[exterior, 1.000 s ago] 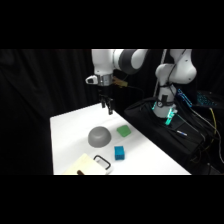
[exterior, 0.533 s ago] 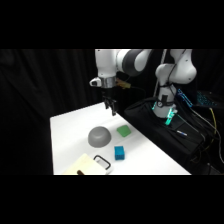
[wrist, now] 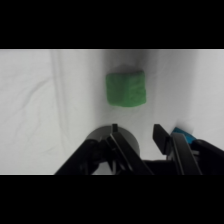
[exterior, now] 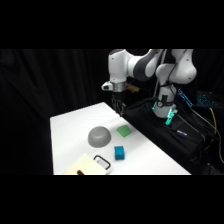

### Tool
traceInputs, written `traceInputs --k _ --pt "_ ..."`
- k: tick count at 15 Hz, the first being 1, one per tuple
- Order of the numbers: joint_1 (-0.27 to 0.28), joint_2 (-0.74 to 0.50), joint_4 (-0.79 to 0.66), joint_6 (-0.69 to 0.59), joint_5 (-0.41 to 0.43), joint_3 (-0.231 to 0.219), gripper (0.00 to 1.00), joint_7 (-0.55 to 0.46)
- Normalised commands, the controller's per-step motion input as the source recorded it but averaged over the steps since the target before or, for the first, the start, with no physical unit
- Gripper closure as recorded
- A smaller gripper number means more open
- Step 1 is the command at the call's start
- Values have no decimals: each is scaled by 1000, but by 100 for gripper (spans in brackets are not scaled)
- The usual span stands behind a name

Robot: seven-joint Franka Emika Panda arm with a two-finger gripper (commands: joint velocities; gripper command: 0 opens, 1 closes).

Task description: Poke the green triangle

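Shifted rightward and toward the far edge since the earlier frame, the tool (exterior: 119, 108), fingers apart and empty, hangs above and beyond the green triangle (exterior: 124, 131), a flat matte rounded-corner block on the white surface (exterior: 70, 125) just right of the smooth grey dome (exterior: 99, 136), its outline blurred.

I see a matt, slightly grainy green triangle block (wrist: 125, 88) ahead of my black, smooth-looking hand (wrist: 136, 134), lying on the matt white worktop (wrist: 30, 100).
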Motion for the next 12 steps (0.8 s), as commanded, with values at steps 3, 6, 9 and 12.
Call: traceInputs --k 3,6,9,12 --pt "-46 -118 -314 403 76 -32 100 -77" --pt "-25 82 -200 380 130 -29 98 -138" --pt "0 260 -103 353 132 2 97 -142" --pt "7 414 8 463 115 35 97 -134"
